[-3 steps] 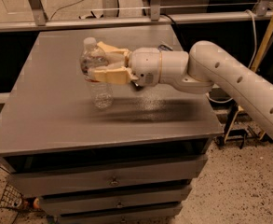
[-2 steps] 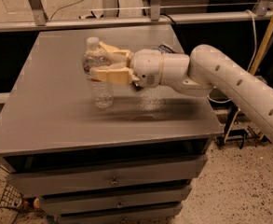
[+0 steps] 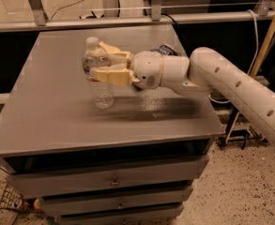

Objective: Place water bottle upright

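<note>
Grey drawers fill the front of the cabinet nearest the camera, stacked below a flat grey tabletop. To the right of the cabinet lies a speckled floor.

On the tabletop, left of centre, the water bottle stands upright with its base on the surface and its white cap on top. Its clear ribbed lower body shows below the fingers.

The gripper is at the bottle's upper half, reaching in from the right. Its two tan fingers flank the bottle. The near finger crosses the front of the bottle at about label height, and the far finger runs behind it just under the shoulder. The jaws are opening around the bottle, which sits between them near the fingertips.

A white wrist joins the fingers to the pale arm, which slopes down and away to the right edge.

Behind the wrist, a dark blue bag lies on the tabletop, partly hidden.

Farthest back, a metal rail runs across behind the table, and a yellow pole leans at the right.
</note>
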`<state>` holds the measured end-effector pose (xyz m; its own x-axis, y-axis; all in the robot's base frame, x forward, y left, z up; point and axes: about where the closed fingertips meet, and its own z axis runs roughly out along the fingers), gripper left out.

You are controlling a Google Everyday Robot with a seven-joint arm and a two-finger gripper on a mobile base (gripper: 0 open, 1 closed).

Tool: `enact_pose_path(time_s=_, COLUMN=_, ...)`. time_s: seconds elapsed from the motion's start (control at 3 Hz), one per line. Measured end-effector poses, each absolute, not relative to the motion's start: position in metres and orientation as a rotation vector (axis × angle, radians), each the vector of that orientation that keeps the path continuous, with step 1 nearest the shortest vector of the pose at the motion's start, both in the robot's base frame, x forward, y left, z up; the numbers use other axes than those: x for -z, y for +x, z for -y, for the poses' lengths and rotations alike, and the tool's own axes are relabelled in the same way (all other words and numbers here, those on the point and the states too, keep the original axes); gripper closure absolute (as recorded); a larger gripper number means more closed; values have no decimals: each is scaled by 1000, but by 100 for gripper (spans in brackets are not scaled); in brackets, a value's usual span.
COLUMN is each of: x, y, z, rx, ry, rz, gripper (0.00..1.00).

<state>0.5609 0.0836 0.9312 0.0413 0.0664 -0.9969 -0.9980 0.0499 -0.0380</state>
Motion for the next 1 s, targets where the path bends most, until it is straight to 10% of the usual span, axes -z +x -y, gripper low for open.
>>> enact_pose_path(time_s=1.0, x=-933, y=558, z=-91, rx=-1184, ry=-1153, rz=-1145, gripper=7)
